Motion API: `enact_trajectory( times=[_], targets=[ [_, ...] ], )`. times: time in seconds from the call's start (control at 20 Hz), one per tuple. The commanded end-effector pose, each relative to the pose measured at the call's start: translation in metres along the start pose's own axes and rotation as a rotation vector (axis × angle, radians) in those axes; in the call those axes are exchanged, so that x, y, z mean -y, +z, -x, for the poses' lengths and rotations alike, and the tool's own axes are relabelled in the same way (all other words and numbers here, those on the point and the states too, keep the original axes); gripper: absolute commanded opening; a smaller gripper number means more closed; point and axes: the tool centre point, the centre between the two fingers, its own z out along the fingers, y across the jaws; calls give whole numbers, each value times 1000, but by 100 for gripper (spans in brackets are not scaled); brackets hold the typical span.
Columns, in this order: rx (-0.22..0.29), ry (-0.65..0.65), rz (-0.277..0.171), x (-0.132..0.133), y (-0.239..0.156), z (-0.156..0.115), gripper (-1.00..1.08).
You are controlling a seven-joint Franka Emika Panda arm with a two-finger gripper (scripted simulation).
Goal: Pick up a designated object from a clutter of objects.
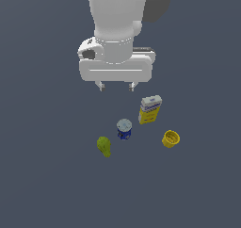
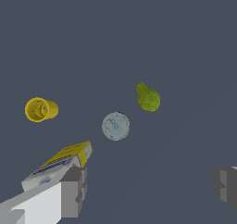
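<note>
Pear (image 1: pixel 104 146), yellow-green, lies on its side on the dark grey floor (image 1: pixel 42 175), just beside the blue can (image 1: pixel 124 129) on the exterior view's left and a little nearer the camera. Its long axis runs aslant: in the exterior view the broad end sits toward the can's side and farther from the camera, and the narrow end tapers toward the camera. In the wrist view the pear (image 2: pixel 148 97) shows its bulbous end nearer the can's pale lid (image 2: pixel 115 125) and its narrow tip turned away from the can.

Relative to the can, the gripper (image 1: pixel 116 85) hangs well above and behind, with the pear apart from it and not between the fingers. The fingertips (image 1: pixel 100 85) stand spread wide, with nothing held; in the wrist view one grey finger pad (image 2: pixel 74 190) and the other at the frame's edge are far apart, and the pear lies beyond the gap between them, past the can.

A yellow-and-white box (image 1: pixel 150 109) with blue print stands just beside the can on the exterior view's right, farther from the camera. The yellow cup (image 1: pixel 171 138) stands upright on the exterior view's right of the can, past the box, its mouth open upward; its inside looks hollow, with nothing visible in it. The can stands upright with its lid on.
</note>
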Motion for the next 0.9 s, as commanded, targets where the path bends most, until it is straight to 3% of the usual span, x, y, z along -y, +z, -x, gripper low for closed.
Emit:
enact_trajectory(
  times=[0.0, 0.85],
  targets=[
    [0, 0, 0, 0, 0, 0, 100],
    [-3, -5, -8, -1, -2, -3, 100]
  ],
)
